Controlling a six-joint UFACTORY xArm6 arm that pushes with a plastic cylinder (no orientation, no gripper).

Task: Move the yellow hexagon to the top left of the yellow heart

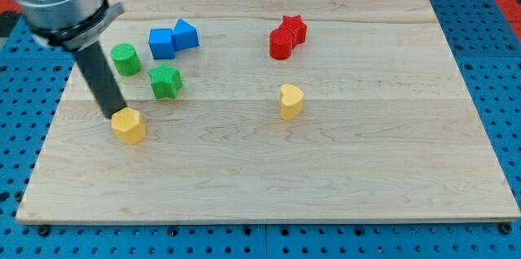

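1. You see a pale wooden worktop (342,186) lying on a blue perforated base, with small coloured blocks scattered across it.
2. The task's object, the yellow hexagonal block (129,125), sits near the view's left edge of the worktop, below the green blocks.
3. My tip (114,116), the lower end of the straight dark rod, rests against the upper-left face of the yellow hexagon, apparently touching it.
4. The reference object, the yellow heart-shaped block (291,100), stands well apart, toward the view's right of the hexagon and slightly higher.
5. Other blocks: a green cylinder (125,59) and a green star-like block (166,81) lie above the hexagon; two blue blocks (172,40) touch each other near the view's top; two red blocks (286,37), one star-shaped, sit above the heart.
6. Step in hand, as a judgement: the push is at its start, and the hexagon is far from its goal.
7. The next move calls for you to drive the hexagon toward the view's right and somewhat upward, passing below the green star-like block, and to stop it at the heart's upper left without nudging the heart.
8. No gripper exists on this rig, so no jaw state can be told.
9. No brands, labels or writing can be read.
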